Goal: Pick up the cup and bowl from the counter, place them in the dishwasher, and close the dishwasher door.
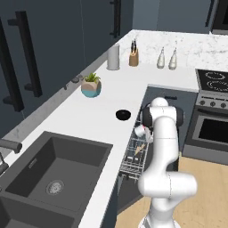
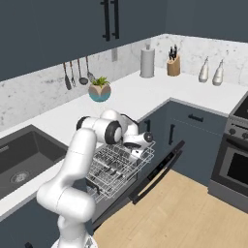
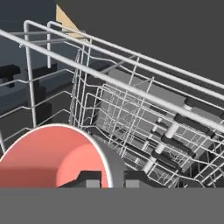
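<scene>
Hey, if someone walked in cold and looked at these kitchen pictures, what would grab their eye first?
Probably the white arm bent low over the pulled-out dishwasher rack, its gripper holding the coral cup just above the wires. Next, the lone black bowl on the white counter, near the edge above the rack, and the dishwasher door hanging open.

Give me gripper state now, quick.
Gripper: fingers closed on the cup, held over the dishwasher rack.
</scene>
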Tool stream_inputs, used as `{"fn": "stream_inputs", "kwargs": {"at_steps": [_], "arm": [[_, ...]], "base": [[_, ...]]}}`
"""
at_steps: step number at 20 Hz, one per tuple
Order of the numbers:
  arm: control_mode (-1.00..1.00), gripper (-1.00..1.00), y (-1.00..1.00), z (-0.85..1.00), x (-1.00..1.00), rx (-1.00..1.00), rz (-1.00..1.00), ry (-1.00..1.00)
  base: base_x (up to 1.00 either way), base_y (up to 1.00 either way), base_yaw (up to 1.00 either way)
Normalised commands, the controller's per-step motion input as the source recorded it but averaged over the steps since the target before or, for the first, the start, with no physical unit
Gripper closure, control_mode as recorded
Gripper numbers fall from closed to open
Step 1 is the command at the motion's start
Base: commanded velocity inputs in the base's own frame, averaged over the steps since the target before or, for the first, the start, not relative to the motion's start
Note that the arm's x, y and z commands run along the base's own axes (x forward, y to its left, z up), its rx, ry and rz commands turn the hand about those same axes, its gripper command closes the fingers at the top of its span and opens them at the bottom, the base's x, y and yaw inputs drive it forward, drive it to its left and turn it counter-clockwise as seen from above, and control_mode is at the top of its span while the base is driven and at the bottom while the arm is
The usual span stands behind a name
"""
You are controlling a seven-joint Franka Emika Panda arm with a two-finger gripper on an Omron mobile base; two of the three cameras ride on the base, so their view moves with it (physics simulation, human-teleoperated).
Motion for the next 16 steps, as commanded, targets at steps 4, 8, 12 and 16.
{"fn": "stream_inputs", "kwargs": {"at_steps": [4,8,12,16], "arm": [[-1.00,-1.00,0.01,-0.03,0.27,0.07,-0.10,0.03],[-1.00,-1.00,-0.01,-0.01,0.04,0.08,-0.08,0.03],[-1.00,-1.00,-0.17,0.69,-0.73,0.10,-0.07,0.00],[-1.00,-1.00,-0.03,1.00,-0.89,0.10,-0.03,0.00]], "base": [[0.00,0.00,0.00],[0.00,0.00,0.00],[0.00,0.00,0.00],[0.00,0.00,0.00]]}}
